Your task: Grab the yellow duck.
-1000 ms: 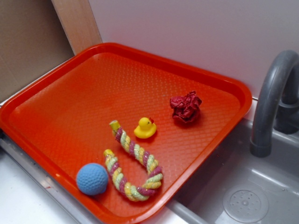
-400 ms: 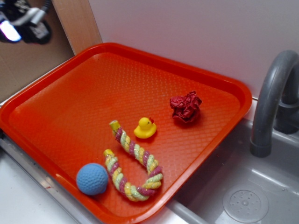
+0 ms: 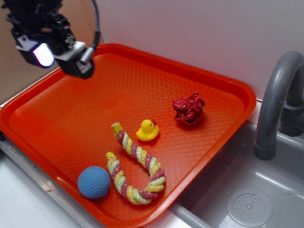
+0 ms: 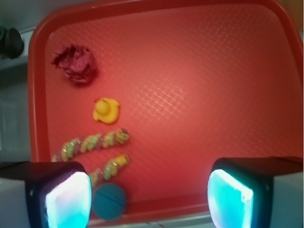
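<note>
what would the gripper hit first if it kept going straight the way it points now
Probably bare tray. The open gripper points down at the empty orange floor; the duck sits off to one side, though depth is hard to judge.

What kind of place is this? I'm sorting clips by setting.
Probably a toy kitchen sink set up as a test bench: a grey faucet over a grey sink basin, with an orange tray beside it holding the yellow duck, a rope toy and a blue ball.
</note>
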Action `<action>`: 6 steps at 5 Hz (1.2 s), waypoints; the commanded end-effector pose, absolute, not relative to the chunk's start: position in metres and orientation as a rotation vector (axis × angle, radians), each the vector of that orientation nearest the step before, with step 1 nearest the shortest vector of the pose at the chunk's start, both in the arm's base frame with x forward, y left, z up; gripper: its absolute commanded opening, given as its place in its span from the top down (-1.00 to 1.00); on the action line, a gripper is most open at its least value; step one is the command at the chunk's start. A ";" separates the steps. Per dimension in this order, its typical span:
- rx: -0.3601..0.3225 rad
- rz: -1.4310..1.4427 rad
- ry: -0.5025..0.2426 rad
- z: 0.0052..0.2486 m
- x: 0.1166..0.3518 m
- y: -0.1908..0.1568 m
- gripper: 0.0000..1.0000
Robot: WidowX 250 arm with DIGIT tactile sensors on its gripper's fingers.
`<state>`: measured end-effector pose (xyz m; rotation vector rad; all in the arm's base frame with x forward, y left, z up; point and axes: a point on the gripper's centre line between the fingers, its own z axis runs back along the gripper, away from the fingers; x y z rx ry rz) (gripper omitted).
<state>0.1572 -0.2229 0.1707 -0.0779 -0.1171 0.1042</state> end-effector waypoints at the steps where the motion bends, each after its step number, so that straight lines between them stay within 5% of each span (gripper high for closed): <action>1: -0.099 0.178 -0.161 0.160 0.180 -0.246 -1.00; 5: -0.165 0.088 -0.158 0.087 0.214 -0.287 -1.00; 6: -0.135 0.031 -0.138 0.066 0.211 -0.294 -1.00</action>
